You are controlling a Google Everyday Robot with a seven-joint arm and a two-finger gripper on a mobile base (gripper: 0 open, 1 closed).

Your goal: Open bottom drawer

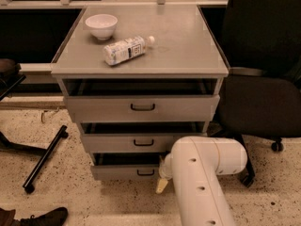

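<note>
The bottom drawer (pixel 123 172) is the narrowest grey front of three, low on the grey cabinet, with a small black loop handle (pixel 146 173) at its centre. It stands slightly out, with a dark gap above its front. My gripper (pixel 162 181) is at the end of the white arm (pixel 202 178), just right of the handle and against the drawer's front right part. Only a cream tip of it shows below the wrist. The arm hides the drawer's right end.
The mid drawer (pixel 136 142) and the top drawer (pixel 141 108) also stand slightly out. A white bowl (pixel 101 25) and a lying plastic bottle (pixel 126 49) are on the cabinet top. A black office chair (pixel 263 93) stands right, a black chair leg (pixel 43 159) on the floor left, a shoe (pixel 44 217) at bottom left.
</note>
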